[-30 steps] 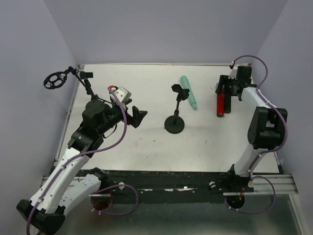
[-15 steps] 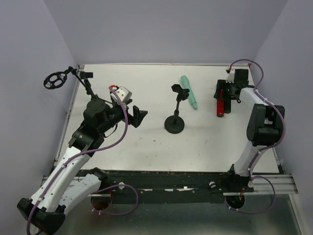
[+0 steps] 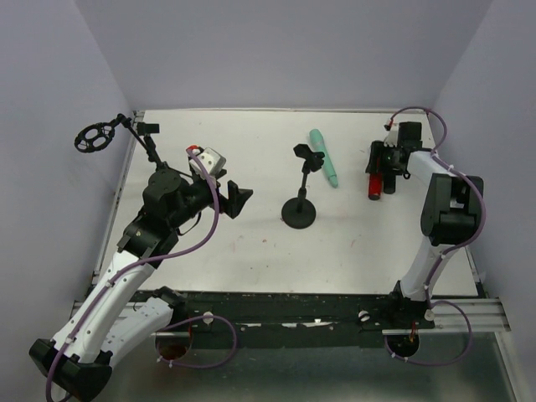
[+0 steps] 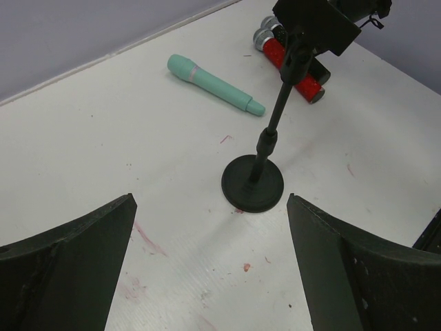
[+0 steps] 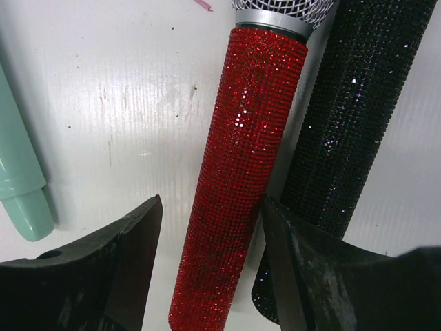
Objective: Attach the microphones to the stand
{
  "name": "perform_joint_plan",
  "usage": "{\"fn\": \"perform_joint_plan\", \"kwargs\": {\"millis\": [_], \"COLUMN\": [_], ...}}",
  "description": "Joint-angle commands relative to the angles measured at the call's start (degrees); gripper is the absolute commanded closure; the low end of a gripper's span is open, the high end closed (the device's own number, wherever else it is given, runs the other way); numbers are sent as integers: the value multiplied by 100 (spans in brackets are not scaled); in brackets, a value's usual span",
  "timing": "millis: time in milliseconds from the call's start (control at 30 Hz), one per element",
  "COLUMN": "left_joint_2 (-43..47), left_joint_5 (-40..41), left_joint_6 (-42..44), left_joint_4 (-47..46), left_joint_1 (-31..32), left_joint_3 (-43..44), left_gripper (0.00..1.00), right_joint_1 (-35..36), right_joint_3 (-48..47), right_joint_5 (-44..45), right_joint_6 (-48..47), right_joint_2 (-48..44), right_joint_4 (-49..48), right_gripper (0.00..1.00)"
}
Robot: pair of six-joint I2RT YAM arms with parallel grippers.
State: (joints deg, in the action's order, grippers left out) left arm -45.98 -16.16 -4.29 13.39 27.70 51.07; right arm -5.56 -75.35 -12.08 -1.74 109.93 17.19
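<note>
The right gripper [image 5: 210, 276] stands low over the white table [image 5: 138, 83], its two fingers set either side of the red glitter-covered stick microphone with a silver mesh head [image 5: 234, 172]. The jaws are spread around its body and not pinching it: a strip of bare table shows between one finger [image 5: 124, 262] and the red barrel, while the other finger [image 5: 303, 276] sits in the seam between the red microphone and the black glitter-covered stick microphone [image 5: 344, 124] lying alongside it. Beyond the first finger, apart from it, lies the tail end of the mint-green smooth stick microphone [image 5: 21, 193].

The left gripper [image 4: 210, 227] hangs above the table with its jaws spread wide, holding nothing. Straight ahead of it stands the black microphone stand with a round base [image 4: 253, 183], upright, its clip [image 4: 313, 21] bare (no microphone sits in it). All three microphones lie flat on the table past the stand.
</note>
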Motion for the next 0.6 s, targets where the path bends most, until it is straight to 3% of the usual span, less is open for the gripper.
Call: {"fn": "perform_joint_plan", "kwargs": {"millis": [0,567], "left_joint_2": [27,45], "left_joint_5": [26,8], "left_joint_6": [16,16], "left_joint_4": [-38,-38], "left_joint_1": [-28,-28], "left_joint_3": [-53,-53], "left_gripper": [2,1], "right_joint_1": [55,169], "right_joint_3": [91,91], "right_joint_5": [82,109], "right_joint_6": [-2,59], "right_joint_2": [151,415], "right_joint_4": [-32,-5], "right_gripper": [32,42]}}
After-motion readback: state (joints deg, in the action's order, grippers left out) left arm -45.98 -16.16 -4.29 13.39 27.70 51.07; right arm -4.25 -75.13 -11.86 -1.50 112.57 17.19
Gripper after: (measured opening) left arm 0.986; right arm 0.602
